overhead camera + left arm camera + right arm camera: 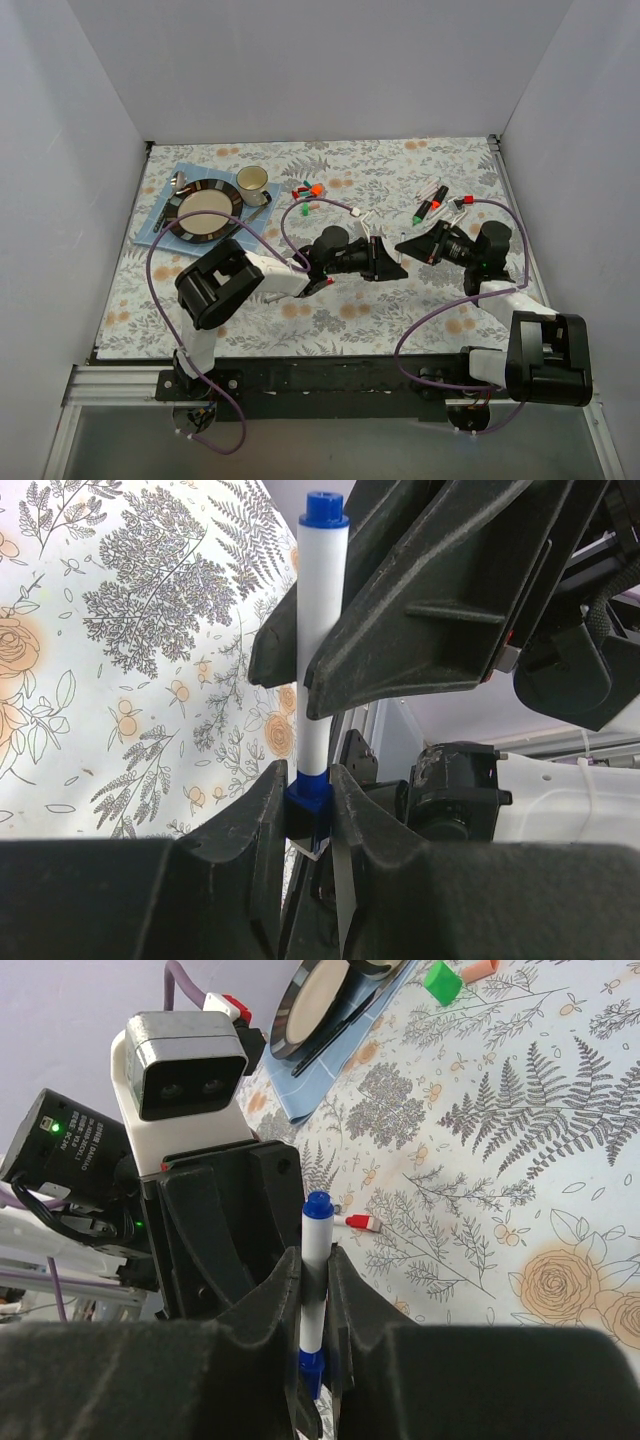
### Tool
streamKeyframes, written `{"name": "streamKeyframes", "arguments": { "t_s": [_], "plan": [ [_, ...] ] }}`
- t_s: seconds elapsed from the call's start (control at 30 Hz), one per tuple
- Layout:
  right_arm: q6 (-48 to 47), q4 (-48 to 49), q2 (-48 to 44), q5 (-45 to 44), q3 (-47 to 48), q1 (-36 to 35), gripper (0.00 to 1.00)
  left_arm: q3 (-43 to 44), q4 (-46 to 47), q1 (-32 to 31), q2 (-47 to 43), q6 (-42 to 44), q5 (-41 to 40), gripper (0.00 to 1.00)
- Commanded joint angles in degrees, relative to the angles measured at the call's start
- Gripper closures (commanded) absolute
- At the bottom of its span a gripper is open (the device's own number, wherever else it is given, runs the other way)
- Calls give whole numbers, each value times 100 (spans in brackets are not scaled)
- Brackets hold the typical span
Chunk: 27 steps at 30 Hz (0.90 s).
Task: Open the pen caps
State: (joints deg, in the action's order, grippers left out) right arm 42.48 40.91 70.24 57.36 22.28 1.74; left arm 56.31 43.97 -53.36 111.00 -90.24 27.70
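Blue cap (305, 798) seated on its white pen (318, 630); green cap (438, 982) and orange cap (478, 968) loose, lying side by side.

I see a thin white plastic pen (318, 620) with a blue plastic cap (308, 802) and a matching blue tail end. The flat fabric tablecloth (120, 680) is white, printed with grey ferns and pale orange roses. I also make out a small green plastic cap (440, 982) and a small orange plastic cap (481, 968). The round ceramic plate (236, 200) is cream with a dark rim, the rectangular placemat (152, 222) light blue, the thin cables (150, 280) purple.
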Motion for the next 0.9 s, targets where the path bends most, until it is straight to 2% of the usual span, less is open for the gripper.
{"name": "streamKeyframes", "arguments": {
  "t_s": [0.0, 0.2, 0.33, 0.5, 0.87],
  "plan": [
    [-503, -29, -194, -162, 338, 1, 99, 82, 33, -69, -87, -29, 332, 100],
    [-855, -609, -186, -822, 751, 432, 99, -515, 121, -525, -61, -117, 753, 100],
    [-777, -584, -72, -973, 979, 669, 99, -1025, 217, -886, -166, -178, 693, 100],
    [-364, -294, 156, -955, 1208, 995, 99, -1596, 271, -904, -439, -240, 692, 100],
    [76, 31, 570, -1131, 1515, 1346, 99, -1676, -116, -904, -597, -55, 885, 100]
  ]
}}
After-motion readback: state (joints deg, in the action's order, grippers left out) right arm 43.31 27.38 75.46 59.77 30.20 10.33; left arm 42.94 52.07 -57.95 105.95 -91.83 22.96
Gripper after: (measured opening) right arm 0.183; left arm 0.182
